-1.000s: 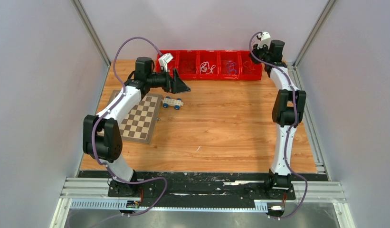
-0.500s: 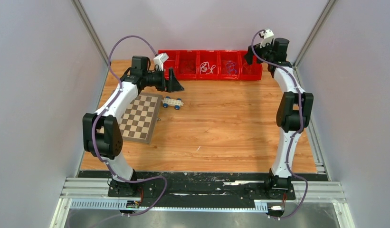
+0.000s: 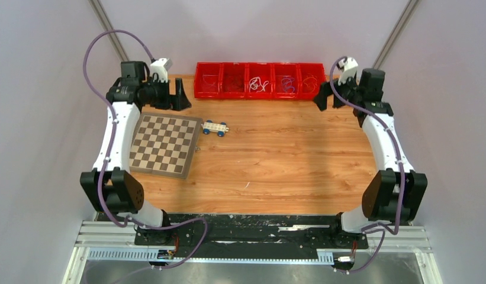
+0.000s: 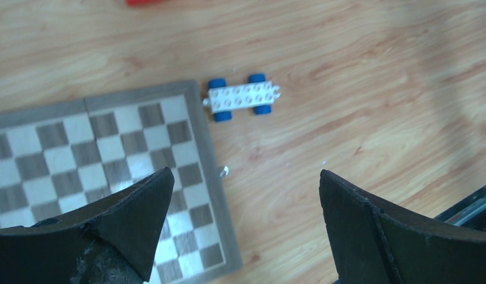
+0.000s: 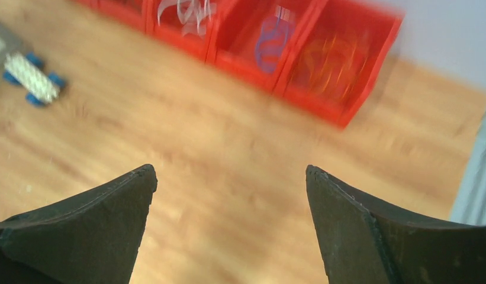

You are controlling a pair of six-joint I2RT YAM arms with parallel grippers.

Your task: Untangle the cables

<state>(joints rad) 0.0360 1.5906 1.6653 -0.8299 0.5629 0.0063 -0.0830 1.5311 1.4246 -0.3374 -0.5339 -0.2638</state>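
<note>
Standing spread and empty: left pincer (image 4: 246, 183) at 10 o'clock, right pincer (image 5: 228, 171) at 2 o'clock. Cables (image 3: 259, 84) lay apart by colour in red bins (image 3: 240, 95) at 12 o'clock of worktop (image 3: 276, 154). Advised: any further reach kept high, clear of bin rims.

Left arm (image 3: 123, 118), right arm (image 3: 379, 130): white tubular links, bulky black joint housings, black bases. Thick purple hose (image 3: 85, 59) runs along each arm, looping free in places. Small white camera block (image 3: 162, 64) at each wrist. Left gripper (image 4: 245, 173), right gripper (image 5: 229, 168): matte black wedge fingers (image 4: 128, 219), edges scuffed, tips blunt.
</note>
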